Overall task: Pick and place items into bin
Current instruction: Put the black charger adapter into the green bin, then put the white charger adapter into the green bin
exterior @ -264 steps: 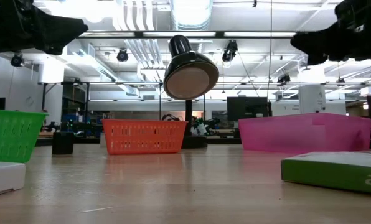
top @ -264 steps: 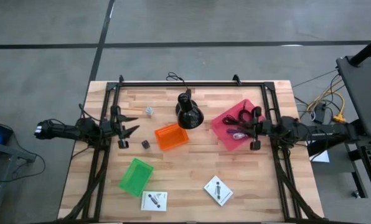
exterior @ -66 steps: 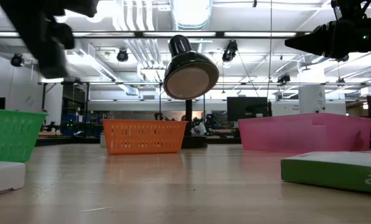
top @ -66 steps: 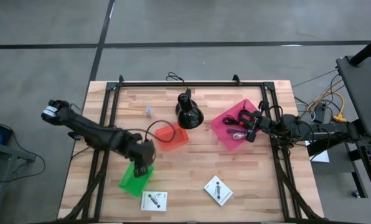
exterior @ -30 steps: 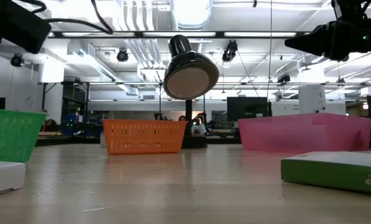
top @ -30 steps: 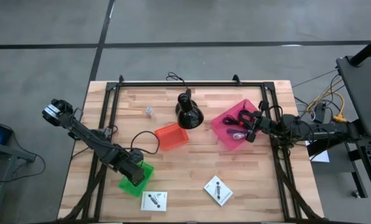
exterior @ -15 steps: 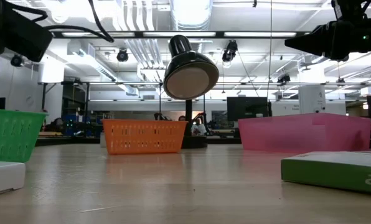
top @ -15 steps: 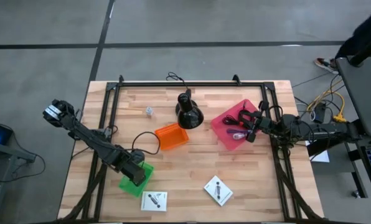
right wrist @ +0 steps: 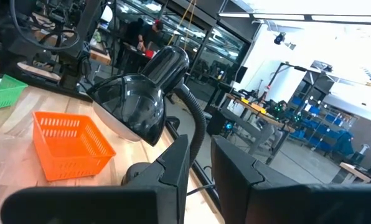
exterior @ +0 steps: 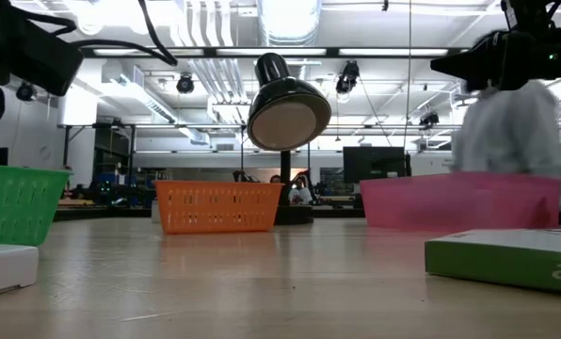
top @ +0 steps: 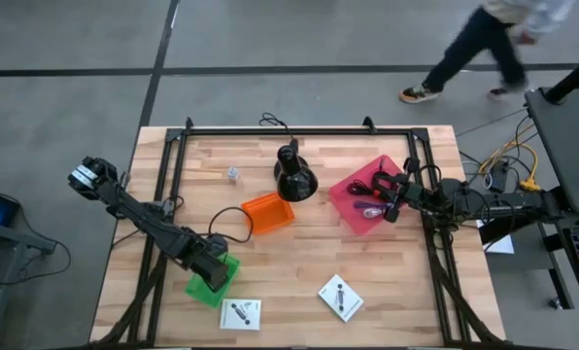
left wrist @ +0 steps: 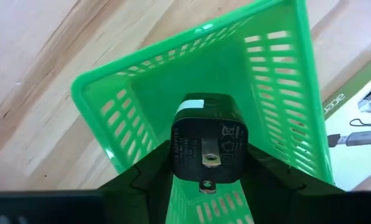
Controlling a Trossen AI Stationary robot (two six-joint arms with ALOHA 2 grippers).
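My left gripper [top: 215, 261] points down over the green bin [top: 210, 280], shut on a small dark cube with a silvery prong [left wrist: 204, 146]. The bin's open inside [left wrist: 173, 81] shows right below the cube. My right gripper [top: 391, 199] waits above the pink bin [top: 359, 185], its fingers a little apart and empty [right wrist: 201, 171]. Black coiled cables [top: 377, 180] and a purple cord [top: 370, 208] lie in the pink bin. Two white cards [top: 240, 313] [top: 341, 297] lie flat near the table's front. A small silvery bit [top: 233, 174] rests on the table at the far left. My left gripper pinches the dark cube's two opposite sides [left wrist: 178, 155] between its two fingers. The fingers [left wrist: 145, 177] come from above, pointing down. The cube is lifted clear above the green bin, its pronged face toward the wrist camera.
An orange bin [top: 267, 213] stands mid-table, with the black cone-shaped lamp [top: 294, 175] behind it. A black frame [top: 299, 130] rings the table. A person [top: 484, 39] walks on the floor beyond the far right corner.
A person has walked into view past the table's far right corner. My left gripper has moved over the green bin with the cube.
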